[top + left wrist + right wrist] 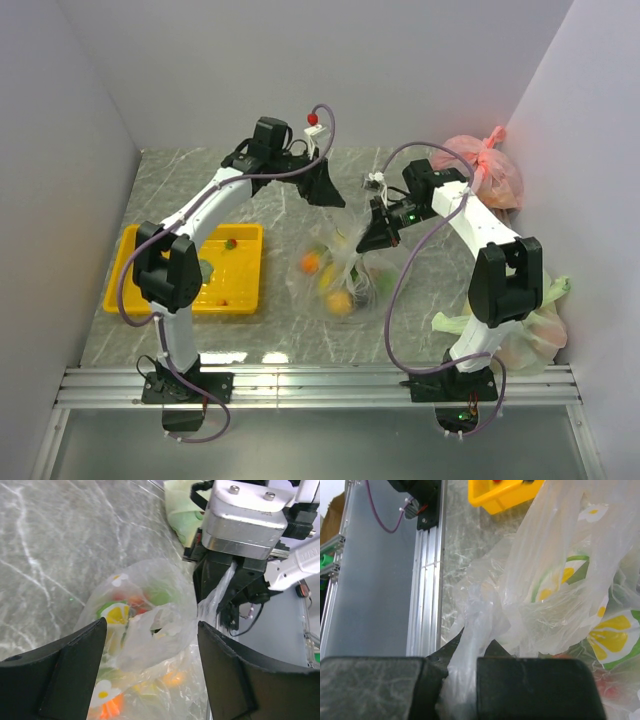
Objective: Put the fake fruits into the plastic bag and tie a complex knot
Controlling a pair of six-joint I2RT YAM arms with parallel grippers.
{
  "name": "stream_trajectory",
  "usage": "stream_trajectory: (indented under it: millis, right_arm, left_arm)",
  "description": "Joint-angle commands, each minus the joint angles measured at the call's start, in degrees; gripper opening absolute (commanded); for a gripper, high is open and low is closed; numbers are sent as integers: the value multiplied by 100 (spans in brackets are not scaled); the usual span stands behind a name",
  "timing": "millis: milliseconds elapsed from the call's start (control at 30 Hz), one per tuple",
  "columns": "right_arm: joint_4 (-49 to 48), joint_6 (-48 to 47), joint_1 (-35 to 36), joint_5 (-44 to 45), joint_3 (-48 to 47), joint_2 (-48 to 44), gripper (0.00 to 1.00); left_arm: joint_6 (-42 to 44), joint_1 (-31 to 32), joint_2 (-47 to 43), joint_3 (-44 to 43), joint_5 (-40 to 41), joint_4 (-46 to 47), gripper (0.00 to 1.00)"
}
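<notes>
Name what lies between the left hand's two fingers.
The plastic bag, fruits inside, sits between the fingers of the open left hand, seen in the left wrist view; the right hand pinches its handle.

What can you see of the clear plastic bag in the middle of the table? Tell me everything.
The plastic bag is thin, crinkled, see-through film, seemingly printed with lemon slices and white flowers. It lies slumped on the grey marbled table, beside the yellow tray, with orange, yellow and green fake fruits inside. One long end is twisted into a strip, pinched in the shut right hand. The left hand is open over it, not gripping.
</notes>
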State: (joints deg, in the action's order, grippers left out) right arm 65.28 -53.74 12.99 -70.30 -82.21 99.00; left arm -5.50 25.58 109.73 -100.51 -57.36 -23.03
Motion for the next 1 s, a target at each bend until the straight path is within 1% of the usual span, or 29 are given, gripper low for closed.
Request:
stream_trajectory:
  millis: [0, 67, 200, 267, 300, 333, 367, 400, 433, 467, 500, 533, 600, 633, 667, 700, 733, 767, 800, 833, 867, 933, 967]
  right_arm:
    - [153, -252, 54, 16, -181, -21, 0]
    - [152, -269, 45, 43, -155, -65, 0]
    - [135, -322, 54, 96, -146, -65, 0]
    - [161, -374, 54, 113, -154, -74, 0]
    - [143, -366, 45, 122, -137, -74, 0]
    - [143, -348, 45, 139, -146, -74, 0]
    - [117, -331, 37, 157, -137, -74, 0]
    - [82, -313, 45, 166, -120, -74, 0]
    - [38, -209, 45, 183, -76, -74, 0]
    - [-145, -103, 37, 192, -41, -83, 0]
    - [-260, 28, 45, 245, 3, -126, 0]
    - [-400, 326, 37, 263, 117, -135, 0]
    - [-927, 748, -25, 271, 258, -197, 0]
    - [-1138, 1290, -42, 289, 380, -223, 0]
    - [-1558, 1556, -86, 272, 434, -241, 0]
    - [-1753, 1803, -104, 245, 478, -276, 0]
    - [-2007, 2458, -113, 271, 574, -311, 0]
    - [-2280, 2778, -122, 289, 618, -337, 0]
    - [-2761, 3077, -122, 324, 671, -399, 0]
    - [-2983, 3619, -113, 350, 793, -425, 0]
    - [-3455, 3912, -104, 420, 856, -460, 0]
    - [-3801, 4553, -69, 544, 1022, -496, 0]
    - [-4038, 4713, -60, 640, 1067, -487, 0]
  left_arm:
    - [198, 34, 39, -101, -372, -79, 78]
    - [320, 52, 13, -65, -407, -307, 77]
    - [391, 78, -119, 189, -363, -369, 79]
    - [488, 87, -101, 146, -372, -632, 72]
    - [714, 87, -84, 93, -389, -798, 68]
    - [960, 87, -31, -64, -416, -965, 57]
    - [1050, 96, -13, -135, -442, -1245, 51]
    - [1094, 96, -13, -240, -477, -1300, 43]
    - [1095, 70, -74, -258, -486, -1310, 24]
    - [1034, 61, -136, -241, -408, -1170, 14]
    - [946, 52, -223, -198, -355, -1065, 4]
    - [754, 26, -433, -58, -328, -916, 0]
    - [594, 8, -671, 205, -284, -521, 0]
    - [376, 8, -899, 268, -275, -493, 0]
    - [391, 25, -1005, 312, -284, -527, 0]
    - [444, 60, -1093, 382, -223, -745, 0]
    - [723, 139, -1260, 418, -170, -878, 0]
    - [804, 201, -1340, 462, -100, -1018, 0]
    - [874, 262, -1419, 601, -39, -1107, 0]
    - [971, 420, -1541, 681, 119, -1229, 0]
    - [998, 508, -1586, 751, 251, -1265, 0]
    - [1181, 832, -1630, 945, 531, -1431, 1]
    - [1235, 947, -1631, 989, 655, -1476, 0]
